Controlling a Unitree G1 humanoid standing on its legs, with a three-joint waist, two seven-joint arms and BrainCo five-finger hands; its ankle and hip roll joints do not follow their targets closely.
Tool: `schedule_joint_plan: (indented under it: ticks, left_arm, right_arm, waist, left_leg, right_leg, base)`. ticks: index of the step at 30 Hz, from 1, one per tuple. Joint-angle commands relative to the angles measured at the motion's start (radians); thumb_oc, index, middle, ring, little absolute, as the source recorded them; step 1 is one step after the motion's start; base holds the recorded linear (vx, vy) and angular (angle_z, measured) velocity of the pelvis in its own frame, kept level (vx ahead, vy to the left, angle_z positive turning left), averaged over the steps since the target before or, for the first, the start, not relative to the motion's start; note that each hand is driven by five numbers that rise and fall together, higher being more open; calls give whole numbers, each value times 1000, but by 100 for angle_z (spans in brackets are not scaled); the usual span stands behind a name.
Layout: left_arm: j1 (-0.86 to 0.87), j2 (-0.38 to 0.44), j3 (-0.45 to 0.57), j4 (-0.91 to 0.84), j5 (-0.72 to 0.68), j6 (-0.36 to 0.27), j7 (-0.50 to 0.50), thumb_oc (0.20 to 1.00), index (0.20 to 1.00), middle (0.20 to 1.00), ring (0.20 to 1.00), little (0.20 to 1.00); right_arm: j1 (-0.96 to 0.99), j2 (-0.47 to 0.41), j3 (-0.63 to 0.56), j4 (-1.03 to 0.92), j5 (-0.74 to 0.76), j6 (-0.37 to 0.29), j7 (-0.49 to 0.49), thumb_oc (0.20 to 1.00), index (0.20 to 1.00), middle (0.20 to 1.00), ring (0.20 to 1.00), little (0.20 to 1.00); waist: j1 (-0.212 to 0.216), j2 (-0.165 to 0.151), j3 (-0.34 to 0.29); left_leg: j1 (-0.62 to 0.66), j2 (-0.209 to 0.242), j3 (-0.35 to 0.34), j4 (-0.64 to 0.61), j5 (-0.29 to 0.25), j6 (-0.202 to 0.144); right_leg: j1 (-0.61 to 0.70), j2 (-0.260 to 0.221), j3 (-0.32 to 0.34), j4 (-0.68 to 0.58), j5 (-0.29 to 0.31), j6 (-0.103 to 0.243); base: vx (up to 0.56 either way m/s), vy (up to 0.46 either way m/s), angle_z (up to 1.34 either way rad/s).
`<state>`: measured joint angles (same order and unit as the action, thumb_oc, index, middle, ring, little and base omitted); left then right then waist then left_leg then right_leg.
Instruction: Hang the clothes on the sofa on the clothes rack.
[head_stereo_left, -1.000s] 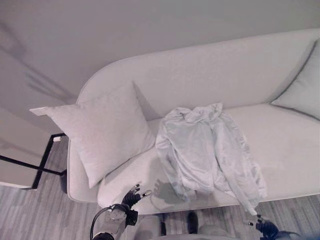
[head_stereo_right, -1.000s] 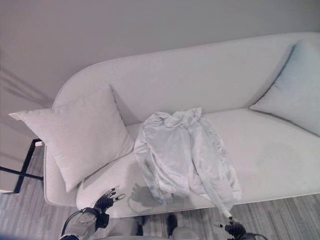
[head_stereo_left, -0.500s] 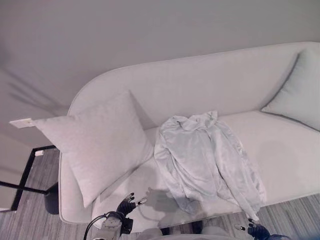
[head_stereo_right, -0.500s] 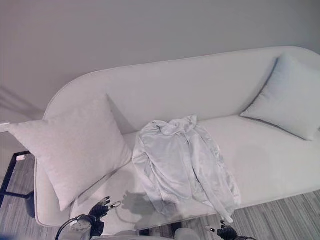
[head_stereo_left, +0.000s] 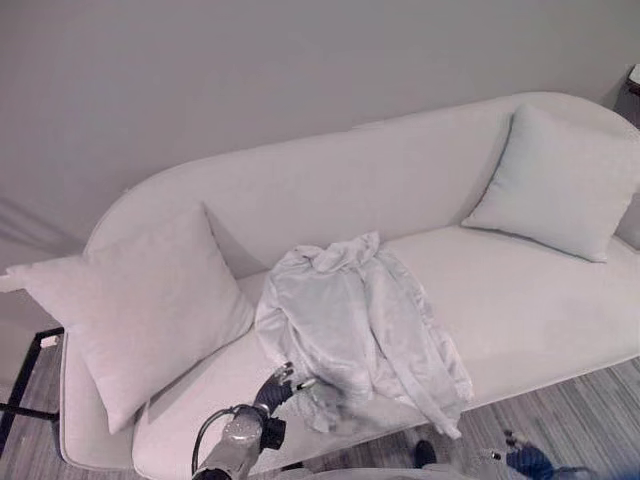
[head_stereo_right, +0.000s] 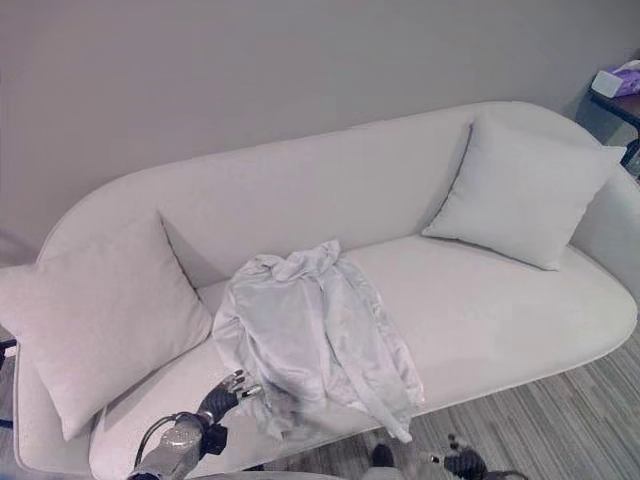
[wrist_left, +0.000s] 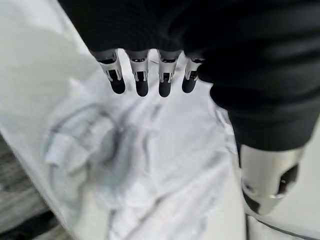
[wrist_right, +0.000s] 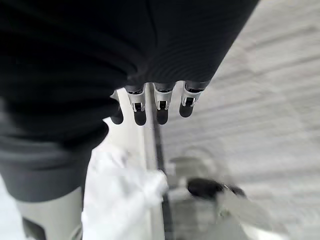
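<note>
Left hand (head_stereo_left: 277, 385) shows in the left eye view at about 7 o'clock, low over the front part of the long pale grey fabric sofa (head_stereo_left: 520, 310), with its fingers straight and spread, holding nothing. Just beside its fingertips, toward 2 o'clock, lies the crumpled white long-sleeved jacket (head_stereo_left: 350, 325), spread flat on the seat near the middle of the sofa, one sleeve reaching the front edge. A big square light grey cushion (head_stereo_left: 130, 310) leans at 9 o'clock of the jacket, and a second pale square cushion (head_stereo_left: 555, 185) leans at 2 o'clock. The right hand (head_stereo_left: 522, 458) is at 5 o'clock, over the grey striped wooden floor (head_stereo_left: 590, 410), close beside the jacket's sleeve end.

In the right eye view a small white and purple box (head_stereo_right: 615, 80) stands at 1 o'clock, past the sofa's end.

In the left wrist view the left hand's fingers (wrist_left: 141, 80) are straight and apart over the jacket's folds, not touching them.

In the right wrist view the right hand's fingers (wrist_right: 160, 107) hang straight and empty above the floor, near the sofa's edge.
</note>
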<state>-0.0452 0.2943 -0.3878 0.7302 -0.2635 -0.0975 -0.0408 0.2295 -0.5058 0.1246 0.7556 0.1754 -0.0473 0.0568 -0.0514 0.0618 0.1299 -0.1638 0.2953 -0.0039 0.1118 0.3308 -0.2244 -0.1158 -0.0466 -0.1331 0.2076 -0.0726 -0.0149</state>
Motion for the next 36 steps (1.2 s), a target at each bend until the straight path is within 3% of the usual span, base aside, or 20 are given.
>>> schedule_joint_plan:
  ticks: [1,2,4,5,9,16,18,19,21,23,25,26,29,30,36]
  left_arm:
    - [-67,52,78,-66,-30,-28,12,1000,1000,1000,1000,1000]
    - [-78,51,79,-69,-28,-32,16,1000,1000,1000,1000,1000]
    - [-86,50,78,-72,-27,-31,19,1000,1000,1000,1000,1000]
    - [-104,53,71,-85,-19,-35,22,1000,1000,1000,1000,1000]
    - [-112,56,64,-113,-10,-42,29,1000,1000,1000,1000,1000]
    - [-117,121,114,-139,44,-48,43,1000,1000,1000,1000,1000]
    - [-121,129,120,-137,53,-47,46,1000,1000,1000,1000,1000]
    - [-125,144,142,-140,64,-43,54,1000,1000,1000,1000,1000]
    - [-139,159,154,-138,63,-44,65,1000,1000,1000,1000,1000]
    - [-164,169,168,-138,61,-45,84,1000,1000,1000,1000,1000]
    - [-212,177,169,-129,58,-52,107,1000,1000,1000,1000,1000]
    - [-224,183,168,-135,71,-44,106,1000,1000,1000,1000,1000]
    - [-240,188,181,-134,74,-50,121,1000,1000,1000,1000,1000]
    - [-278,206,191,-126,79,-59,148,1000,1000,1000,1000,1000]
    - [-491,263,133,-64,78,-73,217,1000,1000,1000,1000,1000]
  right_arm:
    - [-55,-23,-19,7,15,-35,-30,1000,1000,1000,1000,1000]
    - [-67,-31,-25,3,22,-37,-37,1000,1000,1000,1000,1000]
    - [-71,-35,-31,-6,24,-39,-41,1000,1000,1000,1000,1000]
    - [-92,-51,-36,-15,27,-43,-48,1000,1000,1000,1000,1000]
    - [-104,-52,-46,-53,14,-48,-58,1000,1000,1000,1000,1000]
    - [-178,-39,-10,-114,-19,-53,-49,1000,1000,1000,1000,1000]
    - [-188,-39,-1,-121,-26,-54,-47,1000,1000,1000,1000,1000]
    - [-212,-40,10,-149,-31,-52,-42,1000,1000,1000,1000,1000]
    - [-231,-43,22,-167,-29,-55,-44,1000,1000,1000,1000,1000]
    - [-243,-46,28,-207,-28,-60,-50,1000,1000,1000,1000,1000]
    - [-253,-59,16,-245,-10,-69,-59,1000,1000,1000,1000,1000]
    - [-237,-66,3,-274,-16,-71,-65,1000,1000,1000,1000,1000]
    - [-229,-69,-7,-300,-18,-75,-66,1000,1000,1000,1000,1000]
    - [-244,-81,-16,-336,-15,-86,-71,1000,1000,1000,1000,1000]
    - [-427,-131,27,-357,56,-117,-129,1000,1000,1000,1000,1000]
  waist:
    - [-7,-81,80]
    - [0,-85,78]
    - [4,-83,76]
    - [17,-59,67]
    - [8,-47,51]
    - [18,-61,44]
    - [23,-64,50]
    - [25,-70,72]
    - [25,-74,105]
    - [20,-73,131]
    - [5,-80,159]
    - [2,-89,158]
    - [-6,-101,166]
    - [-6,-114,167]
    - [-5,-120,212]
  left_leg:
    - [59,-124,56,104,-251,100]
    - [29,-167,50,69,-276,111]
    - [32,-189,53,25,-279,119]
    - [33,-226,67,-92,-259,134]
    - [73,-260,44,-162,-248,149]
    - [134,-310,81,-199,-294,202]
    - [139,-317,85,-199,-303,210]
    - [148,-325,95,-199,-315,223]
    - [148,-320,103,-199,-312,226]
    - [146,-314,98,-199,-316,226]
    - [139,-323,87,-199,-325,223]
    - [135,-331,77,-199,-328,222]
    - [129,-336,65,-199,-333,222]
    - [105,-328,66,-199,-330,216]
    - [8,-315,41,-199,-292,206]
  right_leg:
    - [202,-104,37,-288,123,131]
    - [200,-103,43,-294,124,133]
    - [201,-102,47,-295,121,135]
    - [201,-86,54,-295,112,142]
    - [209,-92,64,-289,97,154]
    - [143,-166,150,-191,105,197]
    - [127,-175,156,-165,108,204]
    - [70,-181,179,-80,156,213]
    - [15,-161,189,-12,185,212]
    - [-41,-126,190,1,177,202]
    - [-93,-81,186,-78,176,189]
    - [-76,-82,192,-145,174,186]
    - [-71,-65,205,-179,190,191]
    - [-64,-65,198,-236,223,186]
    - [-101,-60,174,-281,245,181]
  base:
    - [37,-169,85]
    - [94,-96,23]
    - [127,31,-23]
    - [129,71,-30]
    - [194,140,-27]
    - [154,203,-32]
    - [58,141,-29]
    - [54,184,-19]
    - [-17,93,-20]
    - [-15,20,-7]
    - [13,-36,20]
    - [74,-77,25]
    - [37,-72,38]
    - [-24,-148,72]
    - [-52,-61,13]
